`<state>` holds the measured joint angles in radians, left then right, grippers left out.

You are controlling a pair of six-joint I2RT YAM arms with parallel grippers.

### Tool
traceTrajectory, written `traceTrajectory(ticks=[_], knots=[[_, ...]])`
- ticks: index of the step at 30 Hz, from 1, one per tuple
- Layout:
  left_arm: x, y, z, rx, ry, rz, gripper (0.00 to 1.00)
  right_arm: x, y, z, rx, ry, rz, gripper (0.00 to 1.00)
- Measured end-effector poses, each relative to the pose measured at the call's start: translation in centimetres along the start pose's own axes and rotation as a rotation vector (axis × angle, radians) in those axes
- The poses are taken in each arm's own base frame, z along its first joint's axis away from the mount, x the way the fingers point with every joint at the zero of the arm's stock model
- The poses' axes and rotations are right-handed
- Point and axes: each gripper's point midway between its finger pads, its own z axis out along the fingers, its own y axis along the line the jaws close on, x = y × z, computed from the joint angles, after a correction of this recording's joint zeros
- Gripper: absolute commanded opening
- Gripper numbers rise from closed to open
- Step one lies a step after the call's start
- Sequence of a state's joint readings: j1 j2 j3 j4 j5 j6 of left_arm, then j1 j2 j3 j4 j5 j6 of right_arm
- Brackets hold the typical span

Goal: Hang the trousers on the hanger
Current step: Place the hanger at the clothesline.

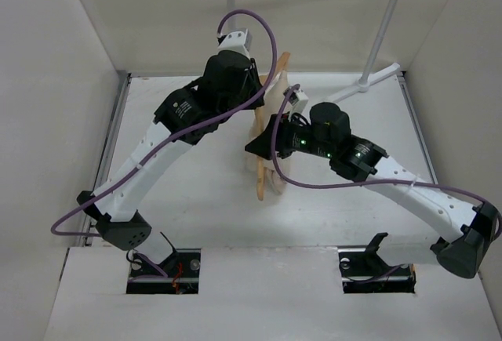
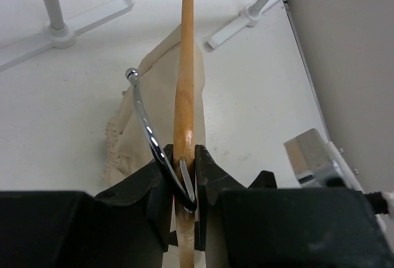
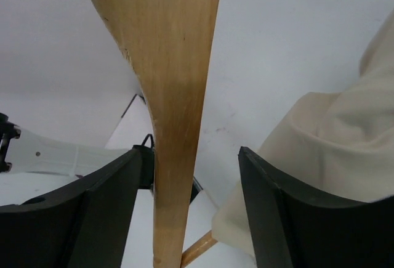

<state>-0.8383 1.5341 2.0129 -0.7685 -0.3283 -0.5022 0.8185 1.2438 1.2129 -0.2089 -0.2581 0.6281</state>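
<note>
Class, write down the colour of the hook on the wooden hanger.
Shiny silver: the metal hook on the tan hanger shows best in the left wrist view.

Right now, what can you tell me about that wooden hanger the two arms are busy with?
The hanger is smooth light tan wood, with a shiny curved metal hook and a thin crossbar. The left claw is shut on its neck at the hook's base; the right claw stands open around one wooden arm. Beige trousers hang beside it, seemingly draped over the crossbar.
</note>
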Motion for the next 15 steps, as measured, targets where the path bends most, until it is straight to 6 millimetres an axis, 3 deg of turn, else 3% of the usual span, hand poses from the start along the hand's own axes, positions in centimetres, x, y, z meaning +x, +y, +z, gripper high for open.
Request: traceTrajectory(ticks=[2, 6, 10, 15], knots=[[0.1, -0.2, -0.1, 0.006, 0.002, 0.003, 0.02, 0.4, 0.3, 0.3, -0.008, 0.011, 0.006, 0.43], [0.3, -0.4, -0.1, 0.008, 0.004, 0.006, 0.06, 0.8, 0.8, 0.6, -0.015, 0.005, 0.059, 0.21], [-0.2, -0.6, 0.0, 0.016, -0.017, 0.0, 0.29, 0.3, 0.8, 0.6, -0.017, -0.025, 0.096, 0.15], [-2.7, -1.9, -0.1, 0.066, -0.109, -0.045, 0.58, 0.0, 1.4, 0.0, -0.04, -0.034, 0.194, 0.13]])
